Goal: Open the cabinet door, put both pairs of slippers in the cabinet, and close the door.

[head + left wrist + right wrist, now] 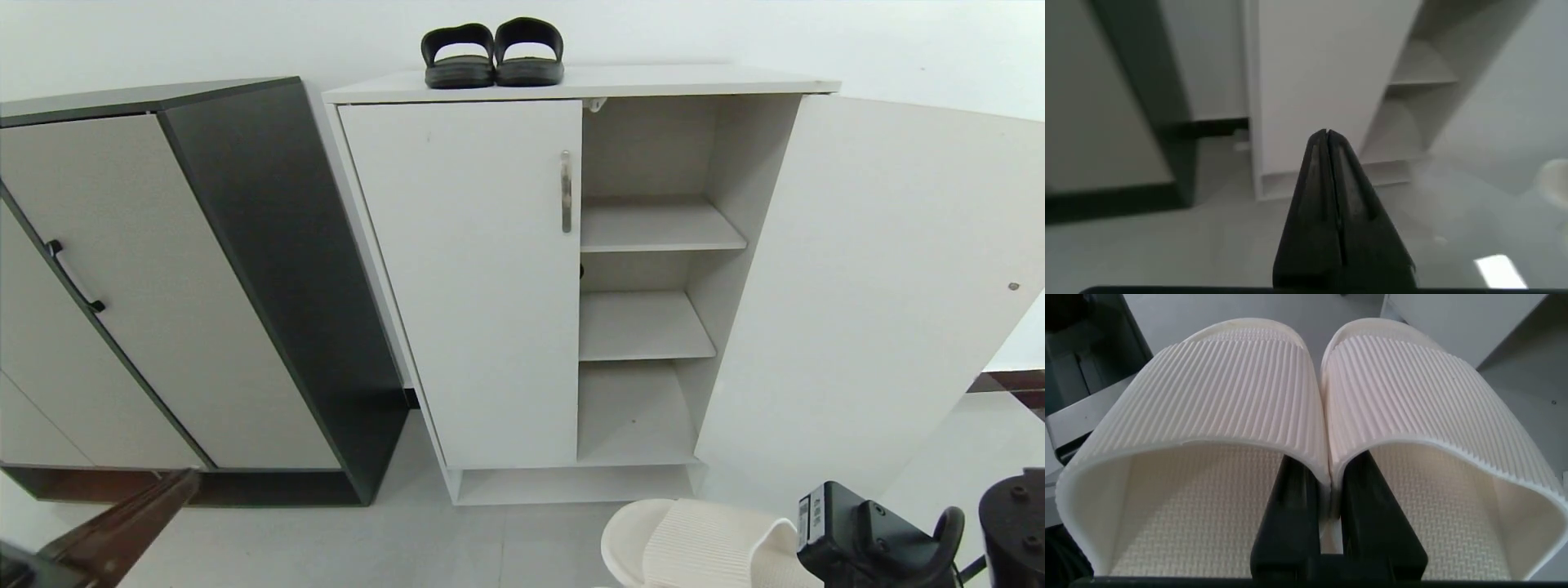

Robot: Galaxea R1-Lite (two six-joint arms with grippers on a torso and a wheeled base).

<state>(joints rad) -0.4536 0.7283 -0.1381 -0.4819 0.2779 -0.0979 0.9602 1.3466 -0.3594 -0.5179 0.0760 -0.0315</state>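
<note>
A pair of cream ribbed slippers (1233,384) hangs side by side from my right gripper (1327,480). One finger sits inside each slipper, and they are shut on the two inner strap walls. In the head view this pair (694,543) is low, in front of the white cabinet (694,80). The cabinet's right door (857,286) is swung wide open, showing bare shelves (653,224); its left door (465,278) is closed. A black pair of slippers (492,53) rests on the cabinet top. My left gripper (1327,139) is shut on nothing, low over the floor and facing the cabinet.
A dark grey cabinet (245,269) with pale doors stands right beside the white one on the left. The open door juts out on the right side. Light tiled floor (457,539) lies in front of both cabinets.
</note>
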